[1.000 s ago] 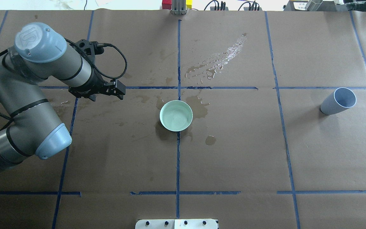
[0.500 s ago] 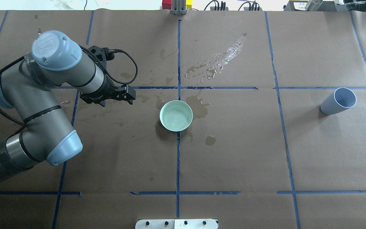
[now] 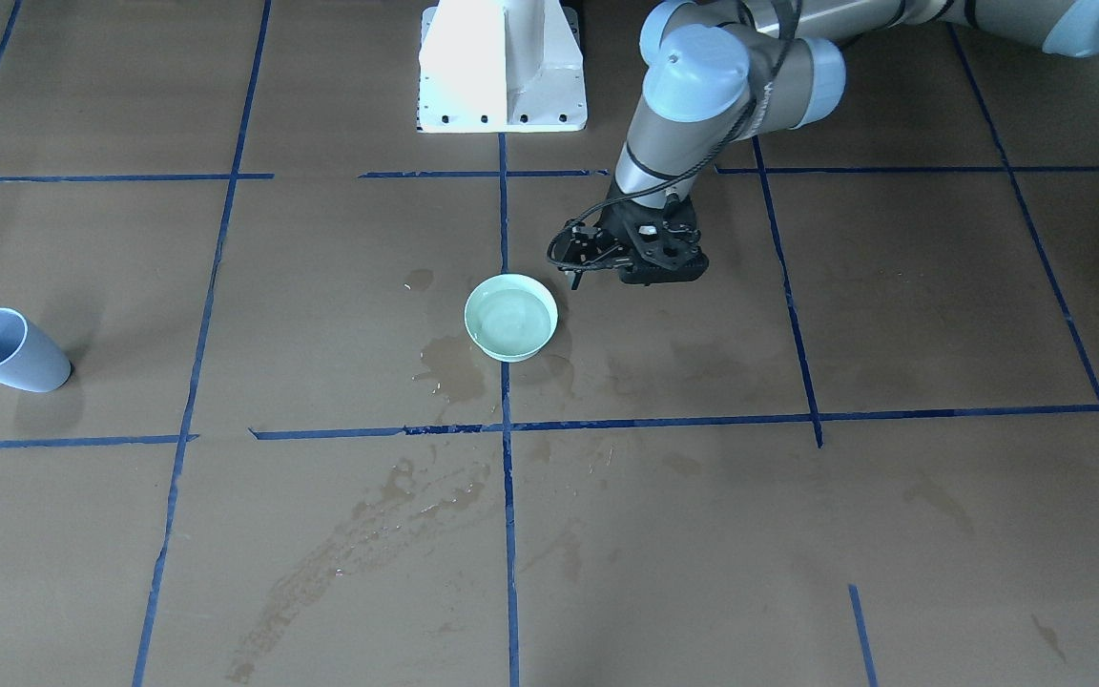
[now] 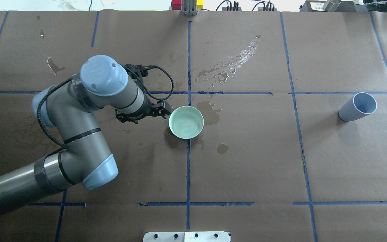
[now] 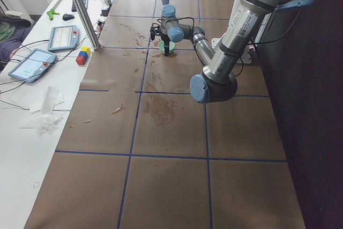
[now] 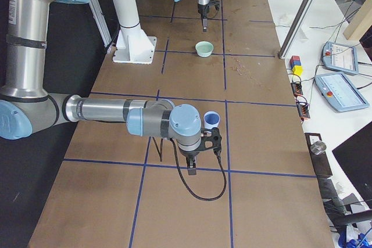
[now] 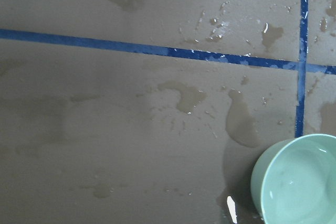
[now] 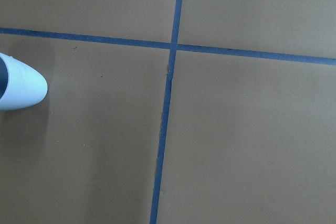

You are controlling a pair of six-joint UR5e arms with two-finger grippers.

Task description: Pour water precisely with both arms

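Water (image 4: 186,124) sits in the bowl (image 4: 176,135) at the middle of the surface (image 4: 254,161); spills (image 4: 233,64) streak toward the far edge. The left claw (image 4: 164,110) hovers just beside the bowl, and the right claw (image 6: 192,169) hangs near the cup (image 6: 211,120). The left claw is spread wide open; I cannot tell the right claw's spread.

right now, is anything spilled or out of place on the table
Yes: water is spilled on the brown paper, a glossy streak beyond the green bowl, with puddles and dark wet stains around the bowl itself.
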